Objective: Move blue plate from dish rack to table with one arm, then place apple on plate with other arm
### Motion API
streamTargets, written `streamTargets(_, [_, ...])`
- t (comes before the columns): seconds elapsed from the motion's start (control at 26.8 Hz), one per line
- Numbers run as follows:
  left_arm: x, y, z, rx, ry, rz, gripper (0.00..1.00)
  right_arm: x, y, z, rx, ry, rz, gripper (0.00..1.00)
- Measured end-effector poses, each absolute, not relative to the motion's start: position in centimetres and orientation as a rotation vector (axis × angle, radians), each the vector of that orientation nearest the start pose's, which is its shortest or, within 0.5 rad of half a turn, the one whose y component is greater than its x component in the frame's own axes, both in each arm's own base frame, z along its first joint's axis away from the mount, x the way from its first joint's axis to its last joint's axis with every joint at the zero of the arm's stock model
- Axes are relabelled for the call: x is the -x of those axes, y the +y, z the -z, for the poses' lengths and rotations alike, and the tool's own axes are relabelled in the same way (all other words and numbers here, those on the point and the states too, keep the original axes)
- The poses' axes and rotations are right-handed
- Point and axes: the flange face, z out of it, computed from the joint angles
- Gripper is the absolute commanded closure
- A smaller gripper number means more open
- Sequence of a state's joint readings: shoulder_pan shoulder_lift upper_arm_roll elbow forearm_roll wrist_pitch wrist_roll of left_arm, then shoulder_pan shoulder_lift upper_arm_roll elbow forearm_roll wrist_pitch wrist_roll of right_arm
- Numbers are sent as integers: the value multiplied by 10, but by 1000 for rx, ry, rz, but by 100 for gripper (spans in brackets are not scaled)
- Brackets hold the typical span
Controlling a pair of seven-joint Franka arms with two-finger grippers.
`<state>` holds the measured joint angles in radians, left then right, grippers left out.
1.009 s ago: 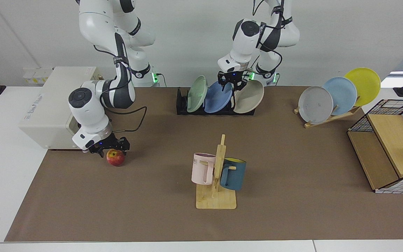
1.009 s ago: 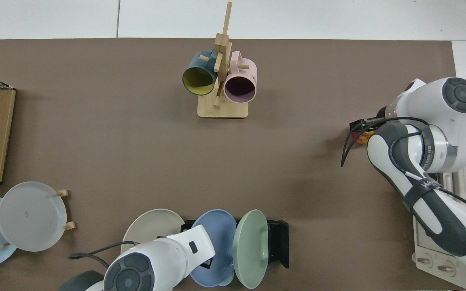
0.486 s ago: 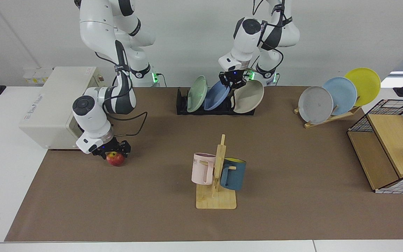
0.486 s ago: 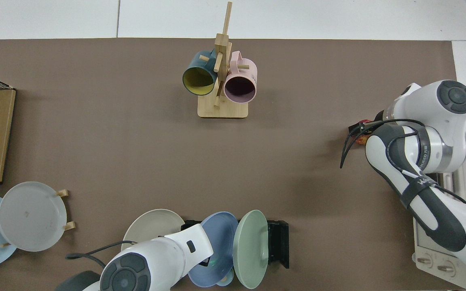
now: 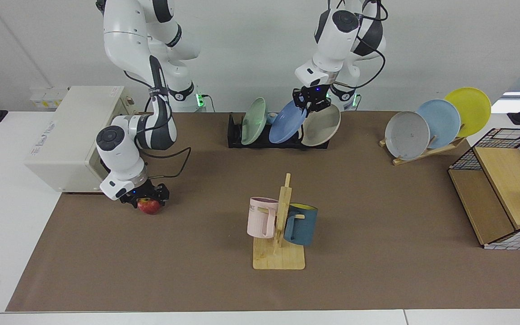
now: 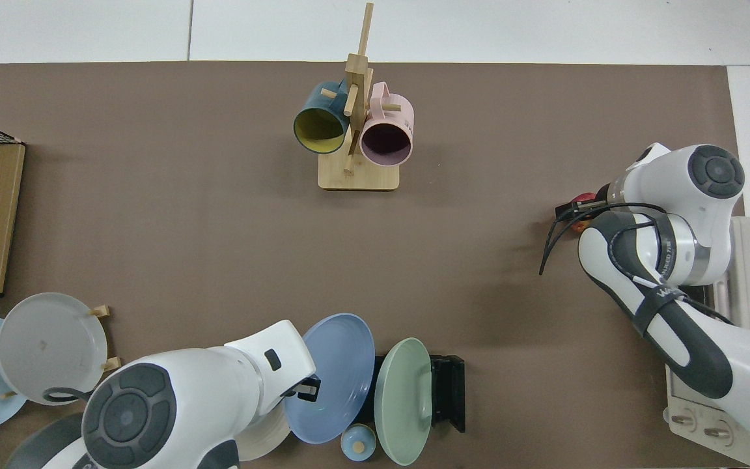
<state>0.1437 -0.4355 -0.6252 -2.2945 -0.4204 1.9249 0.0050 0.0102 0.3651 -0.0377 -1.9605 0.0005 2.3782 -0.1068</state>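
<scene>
The left gripper has its fingers pinching the upper rim of the blue plate, which hangs tilted above the middle of the rack, its lower edge apparently just clear of the slots, between the green plate and the beige plate. The step in hand looks like drawing the plate out. To do it well, the arm should raise the plate along its own plane until the lower edge is fully clear, then carry it forward over the bare brown surface, keeping its edge from brushing the neighbours, and turn it flat only once it is away from the rack. The plate's concave face points toward the camera across the surface and somewhat upward; in the top view the plate shows as a tilted oval, its long axis running from the rack toward the open surface. The right gripper sits low over the apple, which rests on the surface near the white box; its fingers appear spread to either side of the fruit, though whether they touch it cannot be told.
</scene>
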Motion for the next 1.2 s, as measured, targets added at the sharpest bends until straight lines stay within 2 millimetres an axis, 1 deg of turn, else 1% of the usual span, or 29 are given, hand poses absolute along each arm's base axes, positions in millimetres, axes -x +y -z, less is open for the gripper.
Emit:
streamTargets(0.11, [-385, -241, -489, 3226, 484, -22, 100, -620, -16, -293, 3154, -129, 83, 0])
streamTargets(0.19, [-396, -233, -494, 3233, 467, -15, 100, -620, -16, -293, 3154, -129, 83, 0])
streamTargets(0.22, [-404, -227, -496, 3245, 450, -13, 100, -620, -16, -293, 3155, -129, 83, 2])
streamTargets(0.26, [-415, -218, -500, 3263, 425, -9, 100, -620, -16, -293, 3155, -129, 83, 19])
streamTargets(0.3, [-426, -209, -503, 3280, 398, -6, 100, -620, -16, -293, 3155, -129, 83, 54])
streamTargets(0.34, [-437, -199, -505, 3300, 372, -6, 100, -620, -16, -293, 3155, -129, 84, 86])
streamTargets(0.37, [-447, -190, -505, 3319, 348, -9, 100, -620, -16, -293, 3155, -129, 84, 100])
streamTargets(0.49, [-476, -164, -496, 3388, 258, -44, 100, -620, -16, -294, 3154, -130, 85, 100])
streamTargets(0.56, [-492, -153, -483, 3449, 201, -83, 100, -620, -15, -294, 3154, -132, 87, 100])
streamTargets(0.64, [-504, -150, -466, 3497, 155, -115, 100, -620, -15, -294, 3154, -132, 89, 100])
streamTargets(0.78, [-520, -154, -430, 3585, 53, -194, 100, -622, -15, -296, 3154, -132, 94, 100])
streamTargets(0.9, [-530, -155, -413, 3642, -31, -191, 100, -626, -15, -302, 3154, -139, 116, 100])
streamTargets(0.97, [-537, -155, -400, 3663, -79, -166, 100, -631, -15, -310, 3153, -154, 140, 100])
streamTargets(1.05, [-541, -155, -386, 3679, -87, -160, 100, -637, -14, -323, 3153, -168, 155, 100])
streamTargets(1.12, [-543, -155, -375, 3695, -62, -160, 100, -642, -12, -338, 3151, -183, 165, 100])
streamTargets(1.2, [-544, -157, -363, 3711, -31, -162, 100, -646, -10, -359, 3149, -206, 182, 100])
